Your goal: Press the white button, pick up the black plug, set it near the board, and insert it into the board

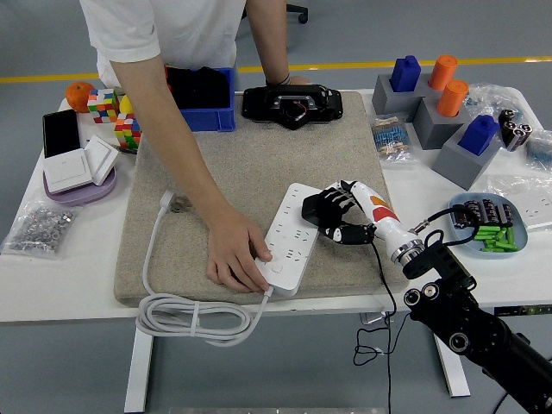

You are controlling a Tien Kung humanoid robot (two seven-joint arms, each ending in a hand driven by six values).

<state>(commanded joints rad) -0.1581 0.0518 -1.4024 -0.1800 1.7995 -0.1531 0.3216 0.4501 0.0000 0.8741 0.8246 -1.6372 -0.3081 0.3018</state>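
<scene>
White power strip (291, 237) steadied by a person's hand (235, 256) (near end), robot hand (335, 216) clutching black plug (321, 209) over it

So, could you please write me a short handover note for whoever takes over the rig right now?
Right hand: over the right edge of the white power strip, fingers curled around something black, apparently the black plug; I cannot confirm it is seated in a socket.
Left hand: not in view.
A person's hand rests on the strip's near end, steadying it on the felt mat.
The strip's own cord hangs coiled off the table's near edge.
Done, by the look of it: plug picked up and brought to the strip.
Left: finish or verify the insertion, then release. Whether the button was pressed cannot be judged.
</scene>
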